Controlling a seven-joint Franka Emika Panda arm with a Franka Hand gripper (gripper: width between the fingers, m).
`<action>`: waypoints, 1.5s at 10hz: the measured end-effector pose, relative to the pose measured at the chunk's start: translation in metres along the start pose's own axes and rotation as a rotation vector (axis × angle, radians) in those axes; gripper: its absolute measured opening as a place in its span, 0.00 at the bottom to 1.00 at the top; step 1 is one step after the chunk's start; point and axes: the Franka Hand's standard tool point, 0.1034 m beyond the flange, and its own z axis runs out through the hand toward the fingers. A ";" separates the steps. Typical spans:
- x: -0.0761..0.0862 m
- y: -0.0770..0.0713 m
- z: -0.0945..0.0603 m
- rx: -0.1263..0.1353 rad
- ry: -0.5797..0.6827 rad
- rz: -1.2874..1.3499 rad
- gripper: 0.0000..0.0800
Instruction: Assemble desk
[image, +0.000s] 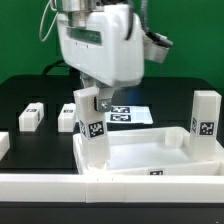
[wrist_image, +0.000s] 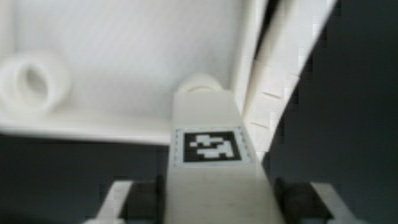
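grip: claw (image: 90, 100) closed on upright leg (image: 95, 135) | place: leg's foot sat at tabletop (image: 150, 155) rim, 9 o'clock end in exterior view | room: bare panel toward 3 o'clock, second leg (image: 205, 118) stood there; rail (image: 110, 186) close at 6 | unclear: foot-to-socket contact; wrist view blurred, fingertips (wrist_image: 121, 198) cut off

table (image: 20, 95): black | left: other legs (image: 66, 116), lying | middle: marker board (image: 128, 113), flat | lower right: tabletop (image: 150, 150) | bottom: rail (image: 110, 185)
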 end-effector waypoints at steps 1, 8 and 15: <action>-0.007 -0.002 0.002 0.017 -0.008 0.126 0.36; -0.011 0.003 -0.003 -0.034 -0.038 -0.116 0.78; -0.005 0.000 -0.001 -0.031 0.065 -1.016 0.81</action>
